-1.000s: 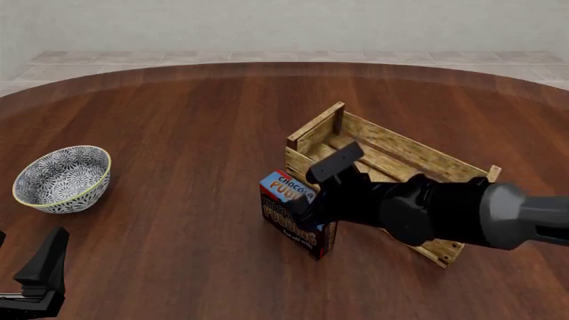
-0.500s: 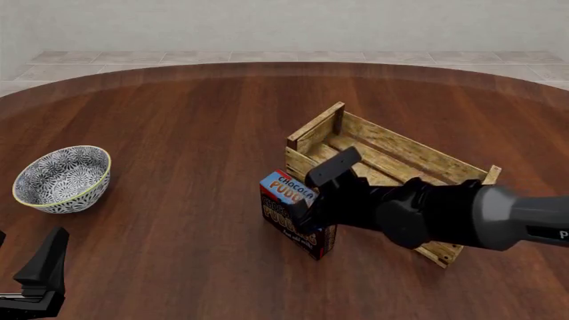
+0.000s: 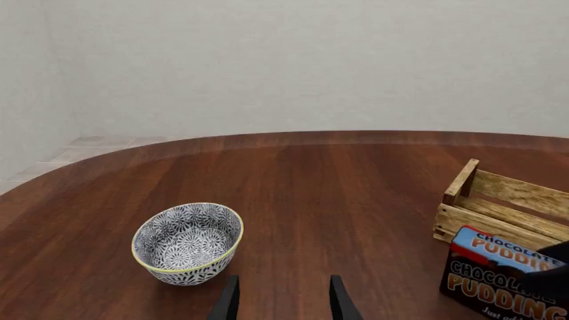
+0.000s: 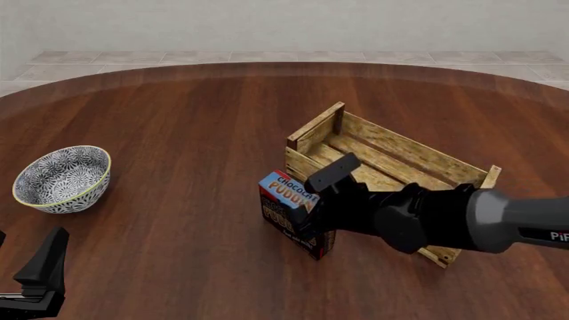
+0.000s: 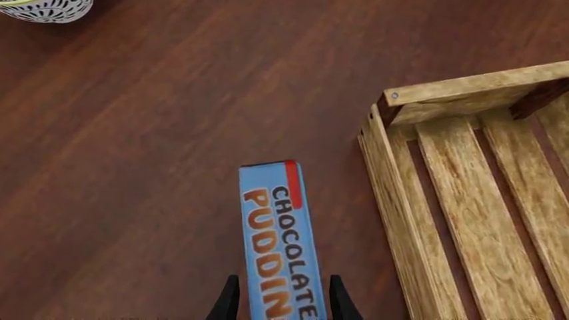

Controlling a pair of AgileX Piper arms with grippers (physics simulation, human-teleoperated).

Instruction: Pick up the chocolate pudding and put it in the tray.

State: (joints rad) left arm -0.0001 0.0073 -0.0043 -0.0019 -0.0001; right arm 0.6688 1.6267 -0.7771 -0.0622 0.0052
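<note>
The chocolate pudding (image 4: 289, 210) is standing on edge on the table (image 4: 196, 120), just below centre of the front view, its narrow blue top facing up, beside the near long wall of the tray (image 4: 391, 150) (a clear gap of about a carton's width between them). In the right wrist view the carton's long axis is running straight up the frame from between the fingertips, parallel to the crate's slats.

The right gripper (image 5: 280, 300) is sitting directly over that top, one fingertip on each long side of the carton, jaws spread only a little wider than the carton; whether the pads are actually pressing the sides is not resolvable (tips cropped at the frame's bottom edge). The box is looking seated on the wood, not lifted.

The left gripper (image 3: 280, 300) is idling at the lower left of the front view, fingers apart, nothing between them, well away from the carton; the bowl (image 4: 62, 177) is closer to it.

So the right arm is clearly the nearer one, and the tray is lying just to the upper right of the carton in the front view: the carry looks like a short lift up and over that near wall.
</note>
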